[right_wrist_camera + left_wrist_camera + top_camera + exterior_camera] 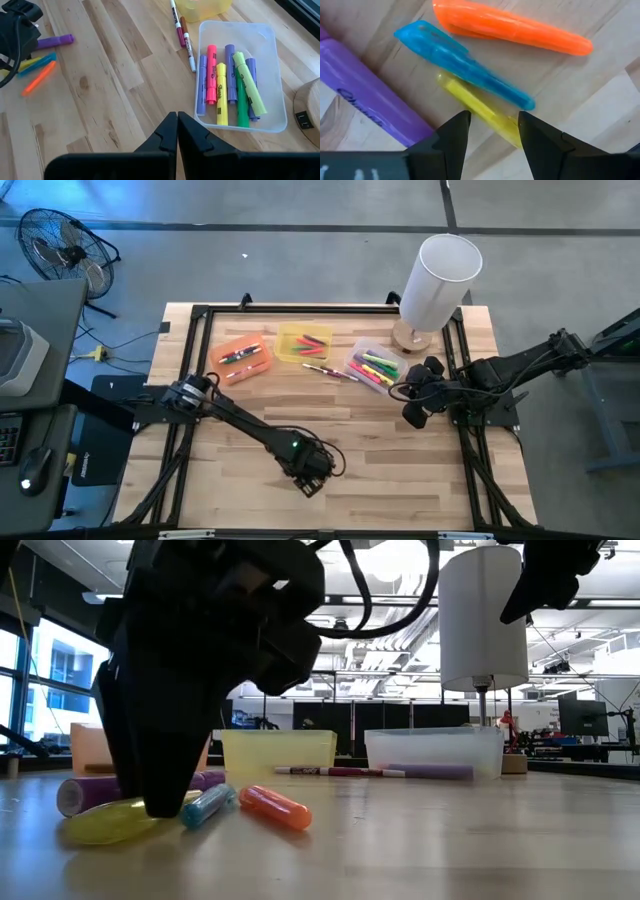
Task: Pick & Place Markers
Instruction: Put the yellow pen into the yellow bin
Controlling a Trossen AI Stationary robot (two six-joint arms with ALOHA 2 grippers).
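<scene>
Four markers lie flat on the wood near the table's near edge: yellow (pixel 475 107), blue (pixel 460 62), orange (pixel 515 27) and purple (pixel 370 95). My left gripper (pixel 492 125) is open and low over them (pixel 312 480), one finger on each side of the yellow marker (pixel 100 823), fingers across its length. My right gripper (pixel 177 122) is shut and empty, waiting above the table's right side (pixel 413 416). Several more markers (pixel 225 85) lie in the clear bin (pixel 280 122). Two thin pens (pixel 182 35) lie on the table beside that bin.
An orange bin (pixel 240 358), a yellow bin (pixel 303 343) and the clear bin (pixel 352 358) stand in a row toward the far edge, each with markers inside. A tall white cylinder on a round wooden base (pixel 435 280) stands at the far right corner. Bare wood lies between the bins and the loose markers.
</scene>
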